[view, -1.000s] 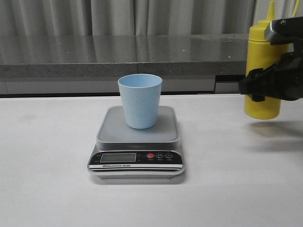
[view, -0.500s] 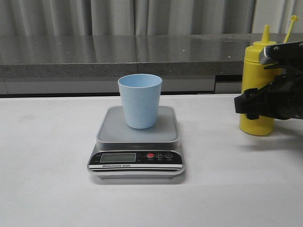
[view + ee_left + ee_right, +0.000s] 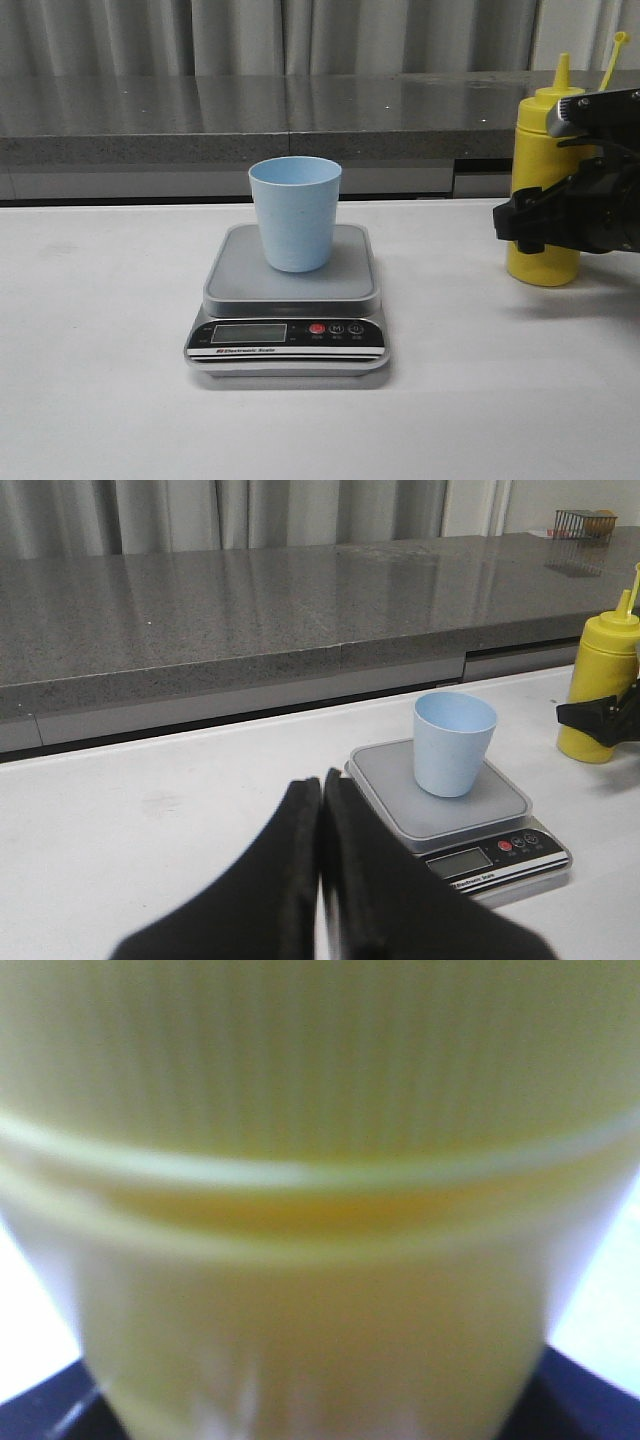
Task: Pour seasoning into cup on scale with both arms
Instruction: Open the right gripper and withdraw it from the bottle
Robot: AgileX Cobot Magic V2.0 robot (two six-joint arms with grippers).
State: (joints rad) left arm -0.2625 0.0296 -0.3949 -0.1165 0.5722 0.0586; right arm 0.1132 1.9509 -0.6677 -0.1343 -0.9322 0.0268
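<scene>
The light blue cup (image 3: 295, 215) stands upright on the silver-grey scale (image 3: 290, 335) at the table's middle. The yellow seasoning bottle (image 3: 540, 130) stands upright on the table at the right, apart from the scale. My right gripper (image 3: 520, 222) is opening around the bottle's middle, and the bottle (image 3: 320, 1210) fills the right wrist view. My left gripper (image 3: 322, 785) is shut and empty, well above the table to the left of the scale (image 3: 470, 825) and cup (image 3: 453, 742). It is out of the front view. The bottle (image 3: 598, 680) also shows there.
A grey stone counter ledge (image 3: 300, 120) runs behind the white table, with curtains beyond it. The bottle's tethered cap (image 3: 612, 55) sticks up beside its nozzle. A small wire basket (image 3: 585, 522) sits far back on the counter.
The right gripper has lowered the bottle from above the table down onto it and shifted it slightly left. Over the last half second it has hardly moved.
</scene>
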